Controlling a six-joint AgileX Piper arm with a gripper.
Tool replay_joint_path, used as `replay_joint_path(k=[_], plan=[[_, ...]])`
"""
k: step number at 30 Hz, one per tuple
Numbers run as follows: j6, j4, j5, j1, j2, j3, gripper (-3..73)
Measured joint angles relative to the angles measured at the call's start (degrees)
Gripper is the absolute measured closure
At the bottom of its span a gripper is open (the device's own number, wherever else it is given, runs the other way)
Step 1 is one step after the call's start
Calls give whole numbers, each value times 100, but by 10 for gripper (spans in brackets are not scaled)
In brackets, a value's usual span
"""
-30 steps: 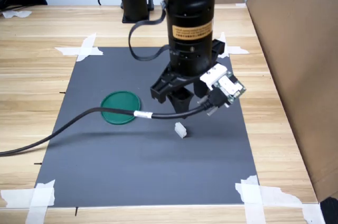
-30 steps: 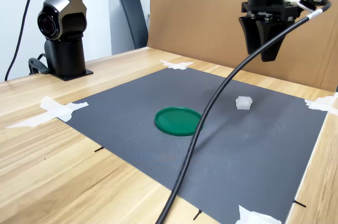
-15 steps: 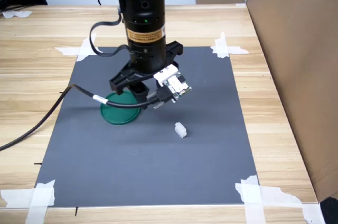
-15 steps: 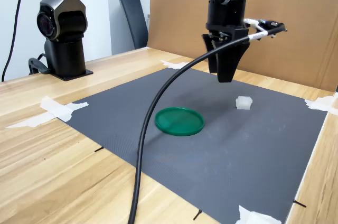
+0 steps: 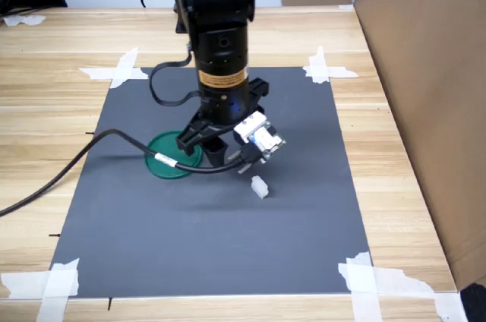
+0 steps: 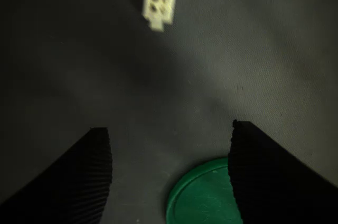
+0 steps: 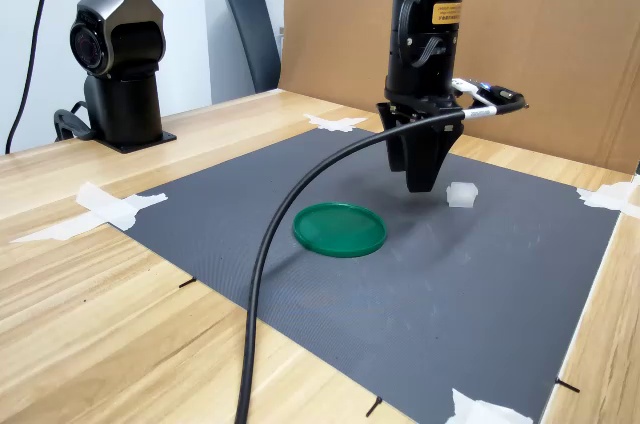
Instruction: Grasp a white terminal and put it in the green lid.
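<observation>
The step in hand looks like the approach to the white terminal (image 5: 260,186); to do it well the jaws (image 6: 169,179) should shift off the green lid (image 5: 168,162) toward the terminal, centre over it, turn so the pads face its long sides, and only then descend; the piece is tiny, so a small offset could nudge it away. The terminal lies on the dark mat (image 5: 190,261), just right of the arm in both exterior views, apart from the lid. The arm stands near vertical, wrist pointing down, low over the mat between lid and terminal; the jaws are spread wide and hold nothing; a black cable (image 7: 290,244) trails toward the near worktop edge.
</observation>
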Motion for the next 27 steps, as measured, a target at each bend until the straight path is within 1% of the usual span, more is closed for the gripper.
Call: replay_joint_path(k=[3, 7, 14, 17, 20, 22, 24, 26, 27], plan=[[124, -6, 303, 206, 0, -384, 149], [345, 5, 576, 280, 0, -780, 149], [617, -1, 587, 280, 108, -1197, 149], [732, 55, 606, 280, 198, -1275, 149], [603, 95, 606, 280, 198, -1279, 149], [113, 102, 619, 280, 203, -1279, 149], [-136, 102, 642, 280, 229, -1282, 149], [-135, 160, 670, 280, 305, -1282, 149], [-10, 211, 670, 280, 353, -1282, 149]])
